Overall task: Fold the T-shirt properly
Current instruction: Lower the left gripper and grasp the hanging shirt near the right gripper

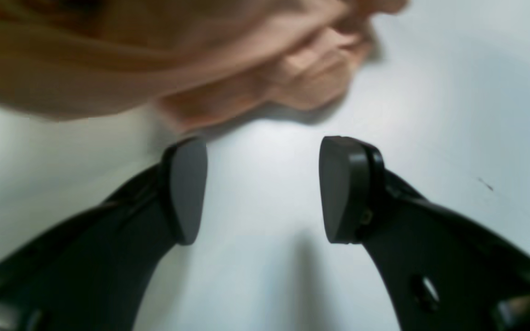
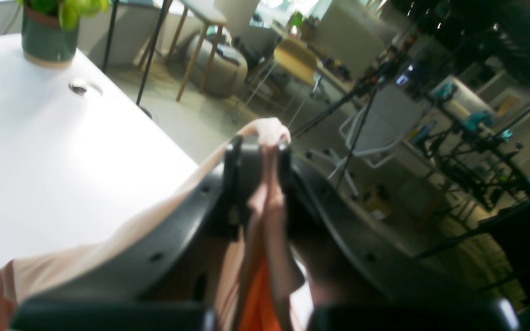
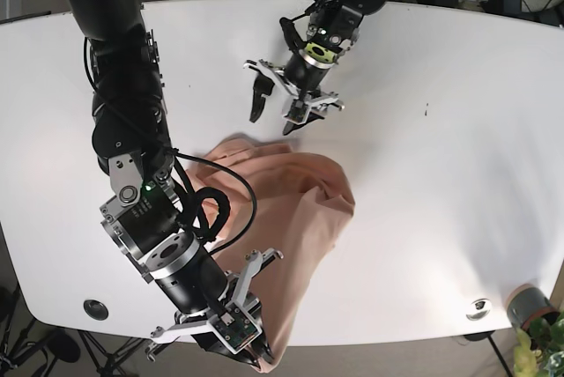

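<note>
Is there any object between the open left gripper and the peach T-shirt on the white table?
Nothing visible stands between them. The left gripper hangs open over bare white table, and the nearest crumpled edge of the peach cotton T-shirt lies just ahead of its fingertips. The right gripper is shut on another part of the shirt.

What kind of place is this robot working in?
Probably an office-style robotics lab: a big white table, chairs and tripod stands behind, plus a potted plant at the table's corner.
</note>
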Controlling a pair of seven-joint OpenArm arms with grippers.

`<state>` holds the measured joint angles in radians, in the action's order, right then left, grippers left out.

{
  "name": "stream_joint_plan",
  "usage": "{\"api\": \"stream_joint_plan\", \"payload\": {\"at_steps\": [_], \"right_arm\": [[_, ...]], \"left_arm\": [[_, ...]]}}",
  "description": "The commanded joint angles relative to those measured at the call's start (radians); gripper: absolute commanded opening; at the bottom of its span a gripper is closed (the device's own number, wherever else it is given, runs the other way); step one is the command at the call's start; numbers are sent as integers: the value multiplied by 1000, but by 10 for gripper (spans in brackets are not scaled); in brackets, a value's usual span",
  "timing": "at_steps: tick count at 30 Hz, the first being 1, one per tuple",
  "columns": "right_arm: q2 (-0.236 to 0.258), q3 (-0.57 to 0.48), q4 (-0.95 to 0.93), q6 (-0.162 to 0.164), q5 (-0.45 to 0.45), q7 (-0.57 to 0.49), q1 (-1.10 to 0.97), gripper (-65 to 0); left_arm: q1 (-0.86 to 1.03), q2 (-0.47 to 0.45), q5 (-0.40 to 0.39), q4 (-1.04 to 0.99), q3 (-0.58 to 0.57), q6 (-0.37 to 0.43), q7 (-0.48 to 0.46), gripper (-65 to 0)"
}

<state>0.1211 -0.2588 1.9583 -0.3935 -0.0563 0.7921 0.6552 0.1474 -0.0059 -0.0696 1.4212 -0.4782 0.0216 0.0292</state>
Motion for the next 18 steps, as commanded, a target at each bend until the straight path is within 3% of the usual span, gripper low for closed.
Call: {"api": "stream_joint_plan", "payload": {"at_steps": [1,5,18], "right_arm": [[-2,3,16,8,0,-29,41,-650],[-1,-9,16,6,0,-29,51,-650],[24,-21,14,6,0,-29,202,-650]], "left_arm": [[-35,13,-3,-16,-21,4,-33,-290],[-47,47,-2,-26,3,4,-33,-290],[-19,19,-2,-23,25,4,-33,-290]]}}
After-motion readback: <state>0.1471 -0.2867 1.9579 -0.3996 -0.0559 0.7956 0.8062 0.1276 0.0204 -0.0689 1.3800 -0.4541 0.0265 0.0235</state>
